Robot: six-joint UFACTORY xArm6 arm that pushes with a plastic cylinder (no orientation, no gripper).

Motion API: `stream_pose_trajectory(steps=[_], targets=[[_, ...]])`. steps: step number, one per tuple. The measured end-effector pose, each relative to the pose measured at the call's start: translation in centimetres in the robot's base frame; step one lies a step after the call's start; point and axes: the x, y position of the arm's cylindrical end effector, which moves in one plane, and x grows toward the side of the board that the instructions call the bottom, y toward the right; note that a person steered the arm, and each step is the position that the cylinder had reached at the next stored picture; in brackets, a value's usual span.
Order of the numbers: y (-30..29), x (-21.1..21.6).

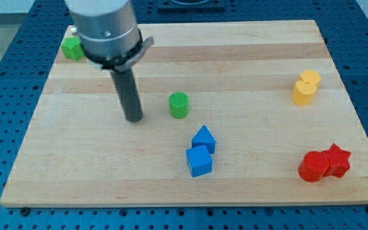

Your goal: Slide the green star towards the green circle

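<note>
My tip (134,119) hangs upright from the grey arm housing (104,29), seemingly touching down.

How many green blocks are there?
2. The green circle sits mid-board, right of my tip. The green star is at the top-left corner, partly hidden behind the arm.

Bright blocks on a pale wood board

Two green ones: green star (73,48), green circle (179,105). Two blue blocks (200,152), two yellow blocks (306,87), two red blocks (325,163). Board (248,57) has light striped grain, the rod (130,96) is dark grey, blue dotted surface (8,70) underneath.
</note>
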Motion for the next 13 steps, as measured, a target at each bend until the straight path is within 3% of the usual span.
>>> stream_pose_trajectory(steps=[2, 3, 4, 5, 7, 9, 13], targets=[[5.6, -10.8], [3.2, -17.6], [-3.3, -26.0], [-3.7, -26.0], [-20.1, -24.1], [-20.3, -24.0], [-15.9, -15.4]])
